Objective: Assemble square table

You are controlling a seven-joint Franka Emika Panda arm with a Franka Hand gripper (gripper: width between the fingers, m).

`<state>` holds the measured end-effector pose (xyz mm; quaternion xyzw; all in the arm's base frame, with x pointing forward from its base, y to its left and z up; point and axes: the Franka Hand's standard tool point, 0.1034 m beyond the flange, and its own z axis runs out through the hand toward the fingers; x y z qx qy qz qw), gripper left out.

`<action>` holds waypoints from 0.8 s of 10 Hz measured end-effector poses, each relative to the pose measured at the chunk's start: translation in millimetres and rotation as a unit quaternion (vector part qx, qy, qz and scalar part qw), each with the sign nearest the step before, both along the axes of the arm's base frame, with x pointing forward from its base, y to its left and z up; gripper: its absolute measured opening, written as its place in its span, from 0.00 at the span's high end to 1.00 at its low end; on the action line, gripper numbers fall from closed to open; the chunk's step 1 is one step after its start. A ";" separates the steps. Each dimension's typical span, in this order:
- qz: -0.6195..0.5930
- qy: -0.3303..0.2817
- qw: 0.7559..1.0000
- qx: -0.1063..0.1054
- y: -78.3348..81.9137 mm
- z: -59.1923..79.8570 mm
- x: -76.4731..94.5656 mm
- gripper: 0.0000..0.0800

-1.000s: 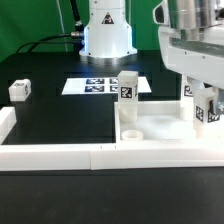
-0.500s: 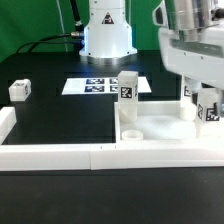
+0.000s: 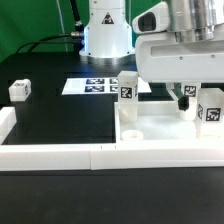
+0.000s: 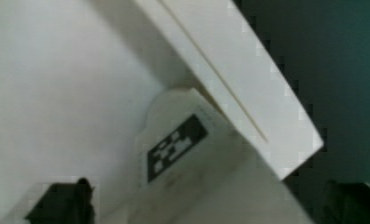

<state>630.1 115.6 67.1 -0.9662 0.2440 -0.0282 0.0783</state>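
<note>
We are hovering our wide-open, empty end effector (image 3: 190,98) beside the upright leg (image 3: 210,108) at the square tray's (image 3: 160,128) right.

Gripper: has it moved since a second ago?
Yes. The gripper has opened, and its body now spreads further toward the exterior view's left, judged against the upright leg nearest that view's right edge, standing in the tabletop.

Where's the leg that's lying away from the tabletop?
In the exterior view the loose leg lies on the black table at that view's far left, near the border wall, well left of the marker board and tabletop.
</note>
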 end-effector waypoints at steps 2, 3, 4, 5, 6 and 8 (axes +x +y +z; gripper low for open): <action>0.130 -0.015 0.991 -0.026 6.7 1.1 0.0 0.19; 0.102 -0.011 0.994 -0.023 5.4 0.7 0.0 0.20; 0.095 -0.010 0.995 -0.023 5.0 0.7 0.0 0.36; 0.063 -0.006 0.998 -0.020 5.4 0.6 -0.1 0.53; 0.033 0.001 0.999 -0.018 2.4 -0.9 -1.8 0.53; -0.043 0.010 0.999 -0.012 1.8 -0.8 -1.6 0.63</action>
